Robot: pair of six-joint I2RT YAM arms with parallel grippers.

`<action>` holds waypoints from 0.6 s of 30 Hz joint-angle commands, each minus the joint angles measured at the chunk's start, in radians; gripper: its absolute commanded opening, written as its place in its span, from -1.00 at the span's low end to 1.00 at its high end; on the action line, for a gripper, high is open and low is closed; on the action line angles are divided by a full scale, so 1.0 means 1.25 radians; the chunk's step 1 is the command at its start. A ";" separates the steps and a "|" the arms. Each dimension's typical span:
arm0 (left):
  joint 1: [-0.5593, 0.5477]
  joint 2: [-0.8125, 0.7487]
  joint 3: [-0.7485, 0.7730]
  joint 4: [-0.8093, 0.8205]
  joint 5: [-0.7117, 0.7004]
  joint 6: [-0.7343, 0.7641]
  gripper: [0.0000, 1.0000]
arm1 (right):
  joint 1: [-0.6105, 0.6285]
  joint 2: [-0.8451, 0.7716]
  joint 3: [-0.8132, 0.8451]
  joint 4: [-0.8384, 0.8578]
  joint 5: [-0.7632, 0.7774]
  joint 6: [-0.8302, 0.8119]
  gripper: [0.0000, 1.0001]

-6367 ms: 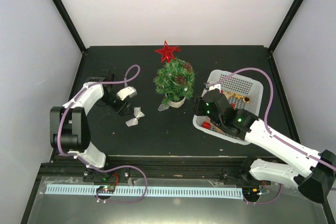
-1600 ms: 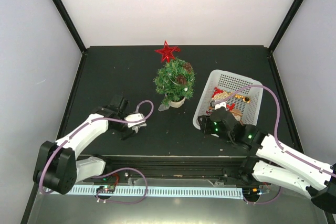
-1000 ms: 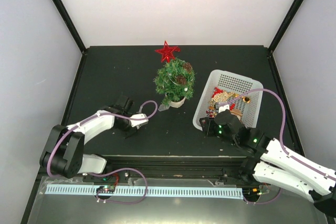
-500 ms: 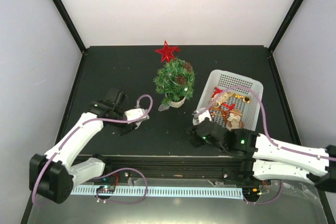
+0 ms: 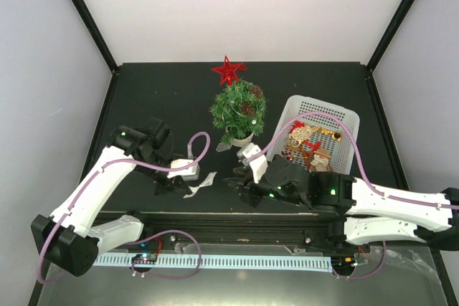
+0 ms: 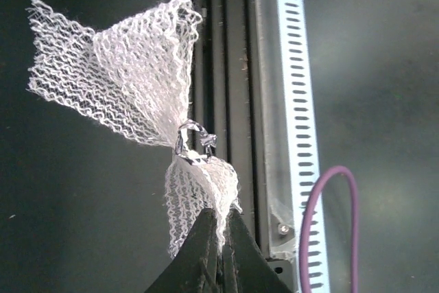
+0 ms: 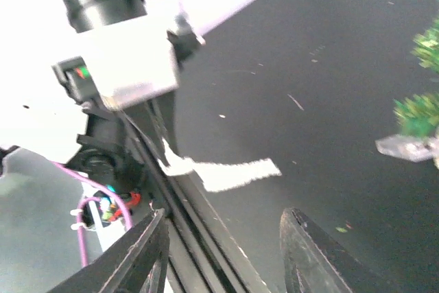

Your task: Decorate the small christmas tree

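Observation:
The small christmas tree [image 5: 239,111] stands in its white pot at the middle back, with a red star [image 5: 228,70] on top and pine cones in its branches. Its green tips show at the right edge of the right wrist view [image 7: 420,111]. My left gripper [image 5: 179,188] [image 6: 219,230] is shut on one tail of a white mesh bow [image 5: 202,181] [image 6: 134,84], held above the near table edge. My right gripper [image 5: 238,183] [image 7: 226,245] is open with nothing between its fingers. It sits just right of the bow [image 7: 226,173], pointing toward it.
A white basket [image 5: 319,107] with several ornaments stands right of the tree. A small clear ornament [image 5: 224,147] [image 7: 406,146] lies at the foot of the pot. The black rail and slotted white strip [image 6: 295,94] run along the near edge, under the bow.
My left gripper closed on the bow and lifted it toward the near edge. My right arm left the basket and swung left across the table toward the bow.

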 commanded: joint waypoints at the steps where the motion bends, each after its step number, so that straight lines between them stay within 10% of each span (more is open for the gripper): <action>1: -0.033 -0.019 0.007 -0.058 0.070 0.015 -0.97 | 0.005 0.083 0.078 0.007 -0.104 -0.025 -0.05; 18: -0.037 -0.273 -0.068 0.368 -0.373 -0.463 -0.97 | 0.005 0.162 0.222 -0.151 0.067 0.574 -0.02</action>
